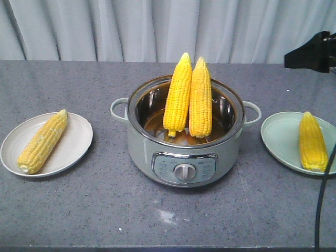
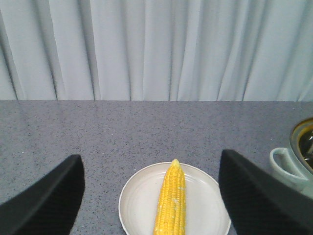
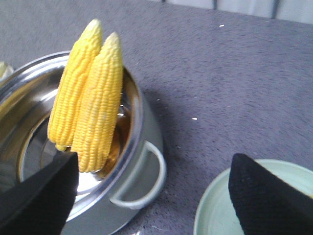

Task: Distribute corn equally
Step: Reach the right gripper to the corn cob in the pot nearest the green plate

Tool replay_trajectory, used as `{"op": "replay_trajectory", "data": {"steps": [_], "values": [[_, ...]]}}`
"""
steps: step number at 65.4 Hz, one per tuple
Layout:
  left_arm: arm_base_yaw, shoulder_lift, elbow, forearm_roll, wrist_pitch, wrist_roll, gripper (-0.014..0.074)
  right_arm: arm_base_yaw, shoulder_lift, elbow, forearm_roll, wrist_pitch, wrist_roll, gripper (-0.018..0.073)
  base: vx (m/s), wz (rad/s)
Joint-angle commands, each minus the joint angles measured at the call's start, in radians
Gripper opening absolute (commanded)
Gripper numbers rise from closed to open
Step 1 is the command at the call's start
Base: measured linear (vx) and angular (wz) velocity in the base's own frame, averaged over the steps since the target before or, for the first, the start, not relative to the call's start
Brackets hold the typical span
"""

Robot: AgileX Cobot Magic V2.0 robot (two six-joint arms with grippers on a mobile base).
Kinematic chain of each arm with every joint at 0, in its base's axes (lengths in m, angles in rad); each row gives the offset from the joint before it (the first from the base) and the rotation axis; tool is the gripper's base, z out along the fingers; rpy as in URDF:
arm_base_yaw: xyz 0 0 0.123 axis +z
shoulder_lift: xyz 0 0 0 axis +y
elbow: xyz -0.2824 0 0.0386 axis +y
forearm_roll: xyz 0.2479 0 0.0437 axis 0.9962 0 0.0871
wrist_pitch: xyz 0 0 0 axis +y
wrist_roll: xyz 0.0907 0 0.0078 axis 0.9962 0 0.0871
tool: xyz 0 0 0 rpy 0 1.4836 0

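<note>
Two corn cobs [image 1: 188, 96] stand side by side in the pale green electric pot [image 1: 186, 157] at the table's middle, leaning on its back rim; the right wrist view shows them too [image 3: 88, 103]. One cob [image 1: 43, 142] lies on the white plate [image 1: 76, 144] at left. Another cob [image 1: 312, 142] lies on the green plate [image 1: 278, 139] at right. My left gripper [image 2: 151, 193] is open, held high in front of the white plate [image 2: 142, 200] and its cob [image 2: 171, 200]. My right gripper [image 3: 151, 193] is open, above the pot's right handle [image 3: 146, 181], between pot and green plate [image 3: 215, 215].
A grey curtain [image 1: 157, 26] hangs behind the grey speckled table [image 1: 168, 220]. Part of my right arm [image 1: 310, 52] shows at the upper right, and a black cable [image 1: 321, 205] runs down the right edge.
</note>
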Motion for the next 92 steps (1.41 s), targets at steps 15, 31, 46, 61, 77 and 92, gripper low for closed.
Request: {"op": "replay_trajectory", "data": {"steps": [15, 31, 46, 61, 77, 92], "values": [[0.001, 0.007, -0.021, 0.013, -0.072, -0.01, 0.0537, 0.251, 0.188, -0.221, -0.191, -0.109, 0.104, 0.0593, 0.0, 0.0], [0.001, 0.007, -0.021, 0.013, -0.07, -0.01, 0.0537, 0.379, 0.305, -0.304, -0.256, -0.191, 0.14, 0.0585, 0.0, 0.0], [0.001, 0.007, -0.021, 0.013, -0.069, -0.01, 0.0537, 0.413, 0.35, -0.308, -0.29, -0.254, 0.15, 0.0533, 0.0, 0.0], [0.001, 0.007, -0.021, 0.013, -0.069, -0.01, 0.0537, 0.413, 0.379, -0.308, -0.289, -0.262, 0.149, 0.0514, 0.0, 0.0], [0.001, 0.007, -0.021, 0.013, -0.069, -0.01, 0.0537, 0.413, 0.396, -0.308, -0.286, -0.267, 0.149, 0.0476, 0.0, 0.0], [0.001, 0.007, -0.021, 0.013, -0.069, -0.01, 0.0537, 0.413, 0.396, -0.308, -0.286, -0.269, 0.149, 0.0325, 0.0, 0.0]]}}
